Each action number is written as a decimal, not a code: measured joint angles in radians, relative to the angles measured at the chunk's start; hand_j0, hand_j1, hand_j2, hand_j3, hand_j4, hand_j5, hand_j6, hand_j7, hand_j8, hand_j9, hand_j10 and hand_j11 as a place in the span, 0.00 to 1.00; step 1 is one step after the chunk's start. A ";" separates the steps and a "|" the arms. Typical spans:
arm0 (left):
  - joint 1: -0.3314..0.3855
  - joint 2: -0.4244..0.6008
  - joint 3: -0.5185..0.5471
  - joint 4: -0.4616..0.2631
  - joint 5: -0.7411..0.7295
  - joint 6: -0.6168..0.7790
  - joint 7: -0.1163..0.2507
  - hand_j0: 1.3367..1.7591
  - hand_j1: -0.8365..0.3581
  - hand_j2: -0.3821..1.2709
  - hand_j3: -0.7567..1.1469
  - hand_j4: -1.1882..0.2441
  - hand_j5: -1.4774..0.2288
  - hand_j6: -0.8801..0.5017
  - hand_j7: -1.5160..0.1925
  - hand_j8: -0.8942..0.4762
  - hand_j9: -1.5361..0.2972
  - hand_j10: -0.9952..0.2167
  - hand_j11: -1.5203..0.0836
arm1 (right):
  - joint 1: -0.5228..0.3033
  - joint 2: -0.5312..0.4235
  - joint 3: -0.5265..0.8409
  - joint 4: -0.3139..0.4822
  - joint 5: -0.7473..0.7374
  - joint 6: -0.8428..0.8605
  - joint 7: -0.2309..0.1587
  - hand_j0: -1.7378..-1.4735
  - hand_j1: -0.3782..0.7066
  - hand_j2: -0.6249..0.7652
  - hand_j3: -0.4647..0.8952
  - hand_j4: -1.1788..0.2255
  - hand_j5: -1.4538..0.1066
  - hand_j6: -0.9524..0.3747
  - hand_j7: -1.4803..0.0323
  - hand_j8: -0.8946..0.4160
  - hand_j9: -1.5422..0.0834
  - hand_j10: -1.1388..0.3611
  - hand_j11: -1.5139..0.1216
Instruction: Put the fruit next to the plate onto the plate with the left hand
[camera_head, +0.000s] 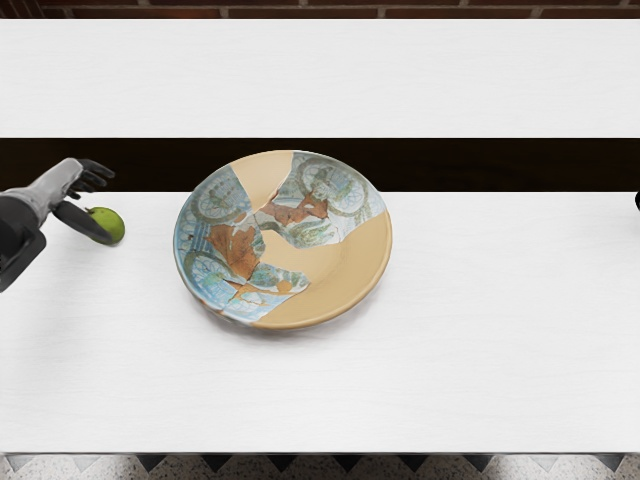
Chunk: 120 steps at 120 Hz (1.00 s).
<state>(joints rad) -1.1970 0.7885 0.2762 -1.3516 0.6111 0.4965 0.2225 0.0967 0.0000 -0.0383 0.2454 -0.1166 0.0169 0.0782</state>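
1. We open on the left hand (72, 195), reaching in from the left edge. Its fingers (92, 176) and thumb are spread apart and clamped on nothing.
2. The dark thumb lies across the near-left side of the green fruit (110, 222). The fingers hover on its far side, and we can see a gap there.
3. The fruit sits on the white table (480, 340), just left of the plate (350, 262) and apart from its rim.
4. The plate is round and tan, with a blue-green and rust pattern over its left and upper-right parts, and it lies mid-table.
5. Past the table's far edge we get a dark gap, then another white surface.
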 joint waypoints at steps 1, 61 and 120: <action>0.001 -0.006 0.000 0.000 0.000 0.001 0.000 0.76 0.66 0.27 0.40 0.59 0.61 0.39 0.63 0.41 0.60 0.54 0.68 | 0.000 0.000 0.000 0.000 0.000 0.000 0.000 0.30 0.04 0.45 0.34 0.83 0.92 0.71 0.97 0.67 0.94 0.75 0.91; 0.024 -0.065 0.027 0.029 0.002 0.043 0.000 0.76 0.65 0.27 0.40 0.59 0.60 0.39 0.62 0.40 0.59 0.54 0.67 | 0.000 0.000 0.000 0.000 0.000 0.000 0.000 0.30 0.04 0.45 0.34 0.83 0.92 0.71 0.97 0.67 0.94 0.75 0.91; 0.045 -0.064 0.029 0.029 0.002 0.049 0.000 0.76 0.58 0.28 0.40 0.54 0.55 0.33 0.57 0.35 0.54 0.48 0.61 | 0.000 0.000 0.000 0.000 0.000 0.000 0.000 0.30 0.04 0.45 0.34 0.83 0.92 0.71 0.97 0.67 0.94 0.75 0.91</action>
<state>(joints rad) -1.1520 0.7241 0.3053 -1.3223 0.6126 0.5459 0.2224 0.0967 0.0000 -0.0383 0.2455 -0.1166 0.0169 0.0782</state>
